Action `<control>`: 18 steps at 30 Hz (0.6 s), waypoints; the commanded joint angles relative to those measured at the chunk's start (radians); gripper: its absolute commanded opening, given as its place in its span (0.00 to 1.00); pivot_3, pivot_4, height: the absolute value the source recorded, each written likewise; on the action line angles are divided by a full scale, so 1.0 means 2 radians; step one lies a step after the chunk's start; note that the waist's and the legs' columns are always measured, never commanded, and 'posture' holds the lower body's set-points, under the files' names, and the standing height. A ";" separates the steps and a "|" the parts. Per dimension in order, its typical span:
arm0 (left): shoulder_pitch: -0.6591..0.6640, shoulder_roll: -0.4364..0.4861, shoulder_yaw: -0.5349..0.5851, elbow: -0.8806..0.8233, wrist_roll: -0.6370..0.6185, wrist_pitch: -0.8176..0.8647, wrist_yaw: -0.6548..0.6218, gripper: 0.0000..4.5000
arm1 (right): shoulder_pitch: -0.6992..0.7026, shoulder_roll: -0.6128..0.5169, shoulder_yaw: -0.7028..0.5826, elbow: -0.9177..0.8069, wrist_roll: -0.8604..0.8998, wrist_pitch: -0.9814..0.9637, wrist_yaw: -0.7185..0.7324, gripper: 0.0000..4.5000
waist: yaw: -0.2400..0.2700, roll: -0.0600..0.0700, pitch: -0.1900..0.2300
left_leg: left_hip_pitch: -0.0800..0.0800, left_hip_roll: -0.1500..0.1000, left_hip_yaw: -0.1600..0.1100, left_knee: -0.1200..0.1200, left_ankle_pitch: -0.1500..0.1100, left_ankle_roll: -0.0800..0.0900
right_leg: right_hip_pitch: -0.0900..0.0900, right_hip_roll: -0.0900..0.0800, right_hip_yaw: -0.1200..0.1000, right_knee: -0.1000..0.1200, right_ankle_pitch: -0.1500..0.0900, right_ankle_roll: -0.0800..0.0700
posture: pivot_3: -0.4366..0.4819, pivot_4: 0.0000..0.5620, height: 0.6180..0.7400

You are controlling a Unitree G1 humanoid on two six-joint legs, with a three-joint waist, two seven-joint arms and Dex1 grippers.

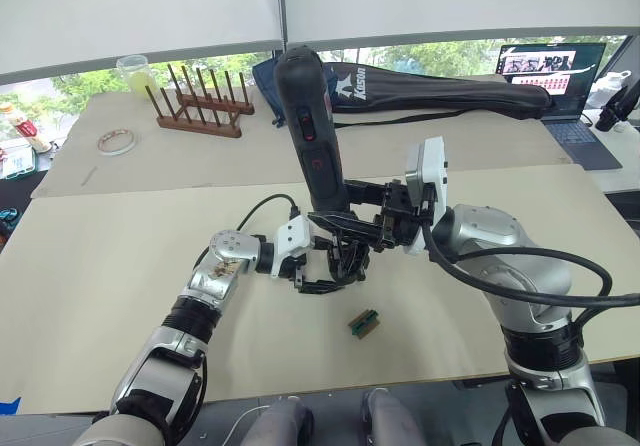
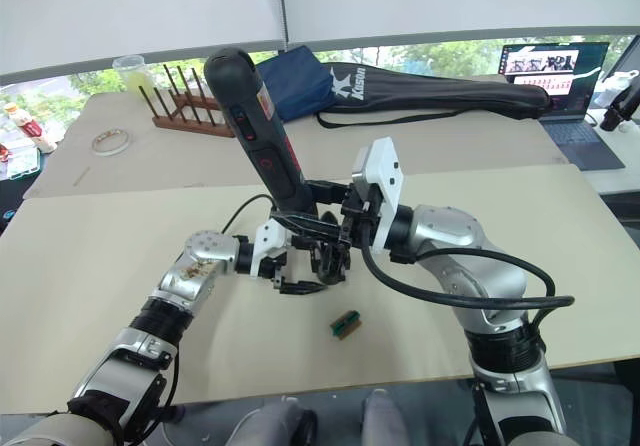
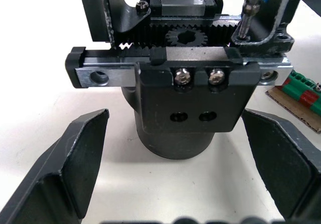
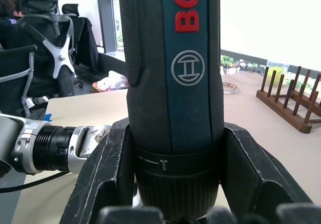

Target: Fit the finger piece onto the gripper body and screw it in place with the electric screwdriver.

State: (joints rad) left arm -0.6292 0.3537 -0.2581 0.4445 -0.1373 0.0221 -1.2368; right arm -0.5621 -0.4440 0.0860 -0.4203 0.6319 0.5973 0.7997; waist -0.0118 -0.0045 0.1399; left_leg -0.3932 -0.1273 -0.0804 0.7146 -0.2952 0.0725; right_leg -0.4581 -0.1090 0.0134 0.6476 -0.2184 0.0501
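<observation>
We hold the electric screwdriver (image 1: pixel 312 126) in the right gripper (image 4: pixel 173 184), whose fingers (image 4: pixel 108 174) are closed on both sides of its lower barrel. The tool stands tilted, handle up, over the middle of the counter (image 1: pixel 120 296). Its metal bit (image 3: pixel 249 10) comes down onto one corner of the gripper body (image 3: pixel 185 91), which stands on the counter. Our left gripper (image 3: pixel 185 184) faces the gripper body with its fingers (image 3: pixel 70 169) spread wide, one on each side, not touching it. A small green block (image 1: pixel 364 323) lies near, on the counter.
</observation>
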 commanded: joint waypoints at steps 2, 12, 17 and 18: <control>-0.008 0.002 0.005 -0.019 -0.004 -0.004 -0.001 1.00 | 0.000 0.002 -0.002 -0.005 -0.008 -0.024 0.006 0.44 | 0.000 0.000 0.000 | 0.000 0.000 0.000 0.000 0.000 0.000 | 0.000 0.000 0.000 0.000 0.000 0.000 | 0.48 0.27 1.00; -0.005 0.002 0.005 -0.020 -0.004 -0.005 -0.001 1.00 | 0.003 0.002 0.001 0.001 -0.011 -0.033 0.009 0.44 | 0.000 0.000 0.000 | 0.000 0.000 0.000 0.000 0.000 0.000 | 0.000 0.000 0.000 0.000 0.000 0.000 | 0.48 0.27 1.00; -0.003 0.003 0.004 -0.021 -0.003 -0.006 0.000 1.00 | 0.005 0.005 0.000 0.000 -0.008 -0.032 0.007 0.44 | 0.000 0.000 0.000 | 0.001 0.000 0.000 0.000 0.000 0.000 | 0.001 0.000 0.000 0.000 0.000 0.000 | 0.48 0.27 1.00; -0.003 0.003 0.004 -0.022 -0.003 -0.006 0.000 1.00 | 0.006 0.005 0.000 0.000 -0.006 -0.031 0.006 0.44 | 0.000 0.000 0.000 | 0.001 0.000 0.000 0.000 0.000 0.000 | 0.001 0.000 0.000 0.000 0.000 0.000 | 0.48 0.27 1.00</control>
State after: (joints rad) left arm -0.6291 0.3544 -0.2581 0.4435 -0.1372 0.0220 -1.2367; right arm -0.5567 -0.4395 0.1002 -0.4050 0.6113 0.5512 0.8128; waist -0.0115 -0.0045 0.1399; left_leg -0.3917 -0.1273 -0.0804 0.7144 -0.2952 0.0725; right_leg -0.4570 -0.1090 0.0134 0.6475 -0.2184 0.0501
